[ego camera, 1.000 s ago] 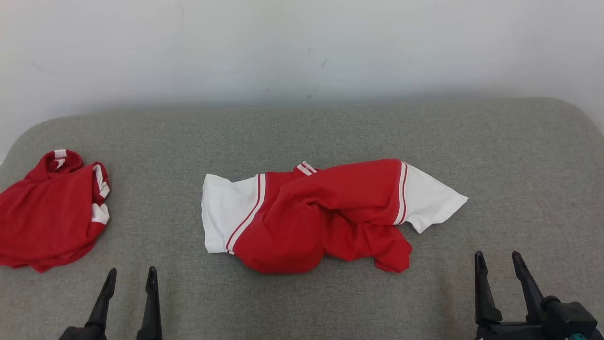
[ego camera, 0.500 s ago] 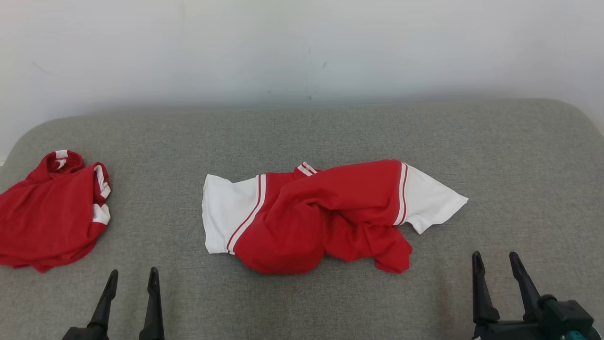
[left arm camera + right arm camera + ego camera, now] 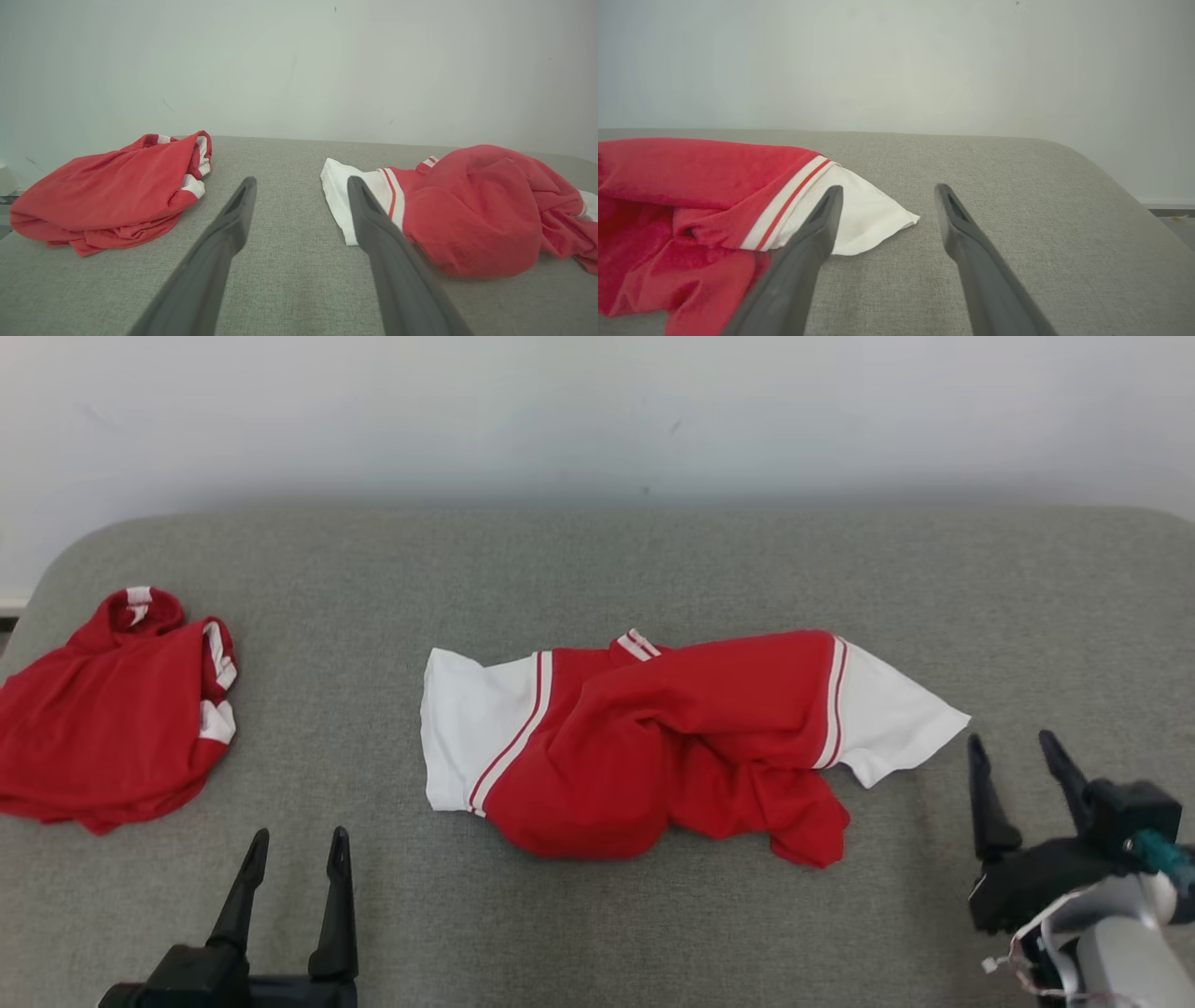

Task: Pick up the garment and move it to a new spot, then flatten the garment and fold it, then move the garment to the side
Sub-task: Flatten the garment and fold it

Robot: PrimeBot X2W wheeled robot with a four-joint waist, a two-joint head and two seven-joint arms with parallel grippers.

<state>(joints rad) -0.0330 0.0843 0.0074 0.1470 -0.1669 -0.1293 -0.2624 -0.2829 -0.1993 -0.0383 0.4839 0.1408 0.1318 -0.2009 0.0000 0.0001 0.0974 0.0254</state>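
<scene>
Head view: crumpled red-and-white garment [image 3: 653, 747] on coarse grey cloth [image 3: 597, 569]; left pincer [image 3: 299, 835], right pincer [image 3: 1011, 737] both apart.

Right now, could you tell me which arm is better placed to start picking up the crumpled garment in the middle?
Probably the right. The right gripper stands open just beside the white sleeve of the garment, while the left gripper, also open, sits farther off.

— What's around you?
— I see a grey cloth-covered table [image 3: 597, 560] with rounded corners. Right behind the table stands a plain white wall [image 3: 373, 420], evenly lit.
— Anything on it?
— A few small dark marks [image 3: 674, 427] above the table's far edge.
</scene>
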